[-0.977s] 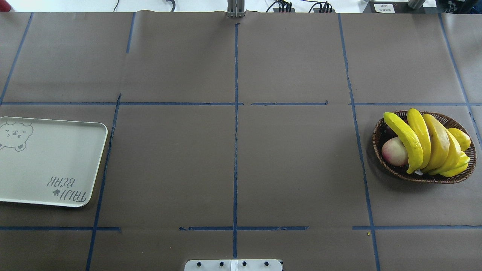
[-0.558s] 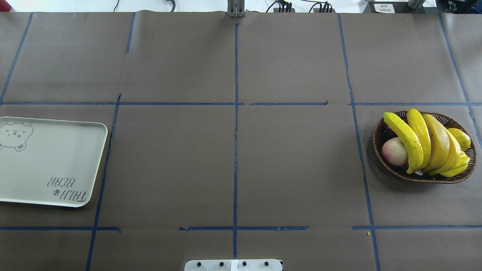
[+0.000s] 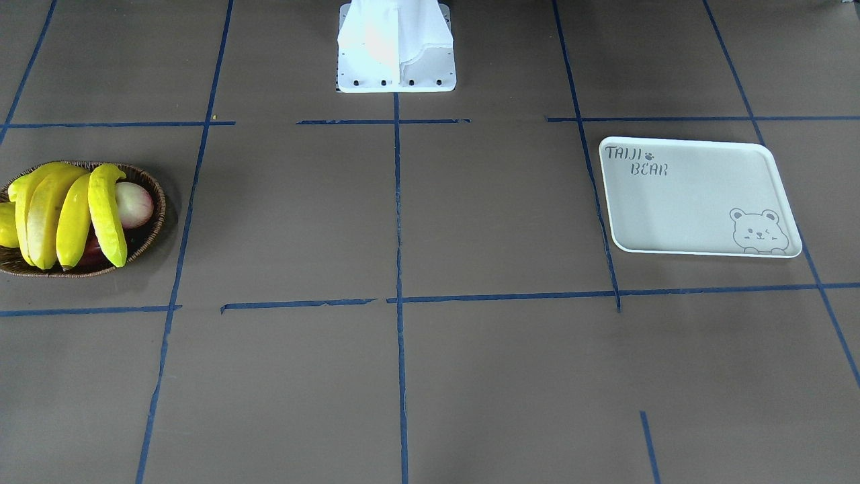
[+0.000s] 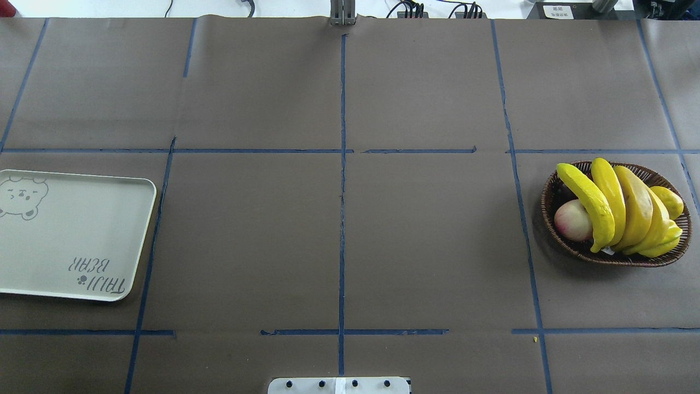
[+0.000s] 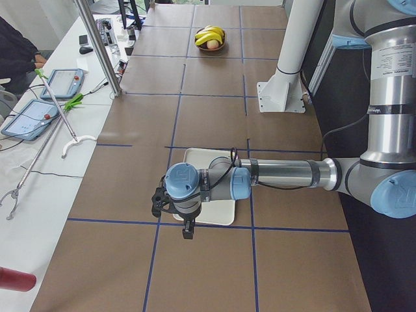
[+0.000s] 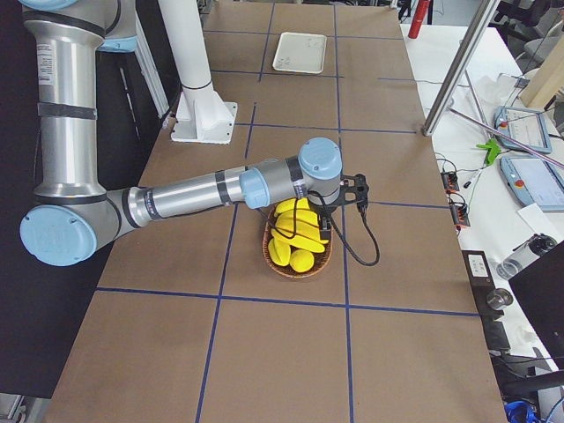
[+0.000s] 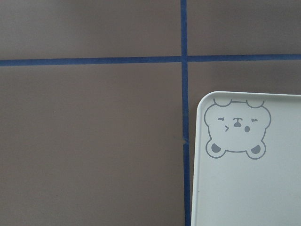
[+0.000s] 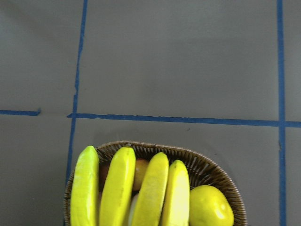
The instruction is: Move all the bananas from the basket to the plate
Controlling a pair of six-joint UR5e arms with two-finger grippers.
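Observation:
Several bright-yellow bananas lie side by side across the brown wicker basket at the table's right. They also show in the front view and the right wrist view. The white "TAIJI BEAR" plate sits at the left with nothing on it; its bear corner shows in the left wrist view. My left gripper hangs above the plate's outer edge. My right gripper hangs above the basket. Both are open.
A pink peach and a stubby yellow lemon-like fruit share the basket. The white robot base stands at the table's near edge. Blue tape lines grid the brown table. Tablets and cables lie on a side table.

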